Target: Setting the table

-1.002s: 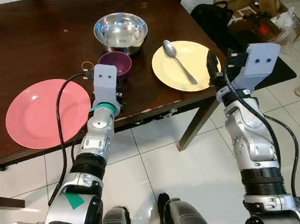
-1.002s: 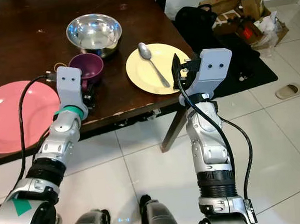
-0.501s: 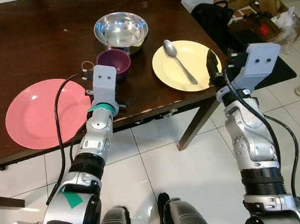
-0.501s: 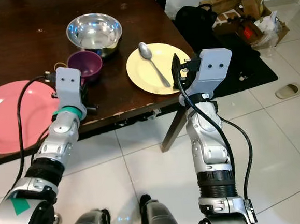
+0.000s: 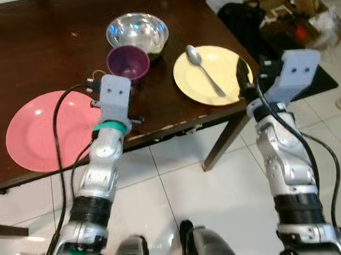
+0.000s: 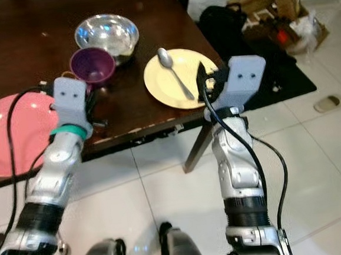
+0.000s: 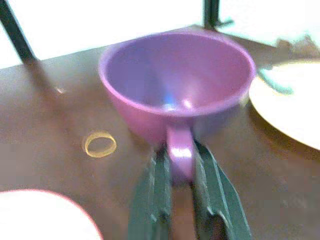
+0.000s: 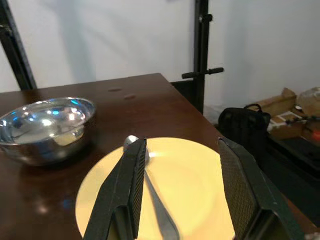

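Over the last second the left gripper [image 7: 181, 165], its black fingers clamped on the handle of the purple plastic cup [image 5: 128, 62], has lifted the cup off the dark wooden table [image 5: 40, 49] and tilted it, nearer the shiny steel bowl [image 5: 137, 32].

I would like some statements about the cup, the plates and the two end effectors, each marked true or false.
1. The left end effector grips the purple cup by its handle. True.
2. The spoon lies in the steel bowl. False: it lies on the yellow plate.
3. The right end effector is open, before the yellow plate. True.
4. The pink plate holds a fork. False: nothing lies on it.
5. A rubber band lies on the table beside the cup. True.
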Controlling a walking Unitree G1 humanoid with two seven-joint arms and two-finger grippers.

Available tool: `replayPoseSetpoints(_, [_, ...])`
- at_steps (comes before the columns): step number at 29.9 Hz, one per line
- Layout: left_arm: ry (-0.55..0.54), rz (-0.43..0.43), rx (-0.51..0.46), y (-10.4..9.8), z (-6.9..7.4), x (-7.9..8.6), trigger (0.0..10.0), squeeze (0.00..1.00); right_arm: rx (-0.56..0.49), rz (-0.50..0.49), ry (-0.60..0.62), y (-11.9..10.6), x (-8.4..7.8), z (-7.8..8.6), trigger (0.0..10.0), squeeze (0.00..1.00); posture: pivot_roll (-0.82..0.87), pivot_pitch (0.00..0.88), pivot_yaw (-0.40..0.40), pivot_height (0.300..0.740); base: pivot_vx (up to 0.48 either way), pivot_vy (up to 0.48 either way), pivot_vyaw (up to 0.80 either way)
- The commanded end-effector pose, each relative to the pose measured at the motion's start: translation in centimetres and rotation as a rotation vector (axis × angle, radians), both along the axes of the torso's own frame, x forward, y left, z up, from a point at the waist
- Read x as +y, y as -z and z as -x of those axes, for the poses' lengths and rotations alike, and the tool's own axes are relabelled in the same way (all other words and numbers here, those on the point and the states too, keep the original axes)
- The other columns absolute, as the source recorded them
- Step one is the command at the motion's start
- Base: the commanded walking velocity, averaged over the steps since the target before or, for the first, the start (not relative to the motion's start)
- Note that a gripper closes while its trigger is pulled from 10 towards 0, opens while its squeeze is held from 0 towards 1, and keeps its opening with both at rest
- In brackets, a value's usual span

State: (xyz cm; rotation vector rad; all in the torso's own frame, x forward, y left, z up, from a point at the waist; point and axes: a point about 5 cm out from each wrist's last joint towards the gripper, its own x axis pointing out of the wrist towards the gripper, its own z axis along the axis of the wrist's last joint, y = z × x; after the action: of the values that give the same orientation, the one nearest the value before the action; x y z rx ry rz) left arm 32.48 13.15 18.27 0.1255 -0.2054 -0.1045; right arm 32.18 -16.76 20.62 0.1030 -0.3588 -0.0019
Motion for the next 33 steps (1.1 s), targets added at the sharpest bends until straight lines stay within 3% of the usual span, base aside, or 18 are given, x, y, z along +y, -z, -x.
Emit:
replayPoseSetpoints(1, [0.023,0.025,-0.002,-0.8,0.7,0.1,10.0,0.0,0.013,-0.022,0.016,0.4,-0.3,0.3,10.0,0.0,0.12,0.135,0.021,0.74,0.0,0.0,0.0])
replayPoseSetpoints(6, [0.019,0.037,0.003,-1.1,1.0,0.4,10.0,0.0,0.024,-0.045,0.015,0.7,-0.3,0.3,10.0,0.0,0.14,0.128,0.02,0.74,0.0,0.0,0.0])
replayPoseSetpoints(10, [-0.01,0.047,-0.029,-2.1,-0.4,0.4,10.0,0.0,0.044,-0.1,-0.003,1.1,0.4,0.0,10.0,0.0,0.13,0.111,0.024,0.74,0.0,0.0,0.0])
replayPoseSetpoints(14, [-0.013,0.048,-0.036,-2.5,-0.9,0.4,10.0,0.0,0.046,-0.114,0.006,1.1,0.2,0.0,10.0,0.0,0.12,0.106,0.027,0.74,0.0,0.0,0.0])
replayPoseSetpoints(23, [-0.009,0.054,-0.007,-3.2,-0.6,0.3,10.0,0.0,0.059,-0.13,0.033,1.2,0.1,0.0,10.0,0.0,0.12,0.105,0.028,0.74,0.0,0.0,0.0])
replayPoseSetpoints(33, [-0.007,0.051,-0.004,-3.1,-0.8,0.1,10.0,0.0,0.066,-0.11,0.046,1.3,-0.1,-0.1,10.0,0.0,0.12,0.108,0.025,0.74,-0.368,0.0,0.0])
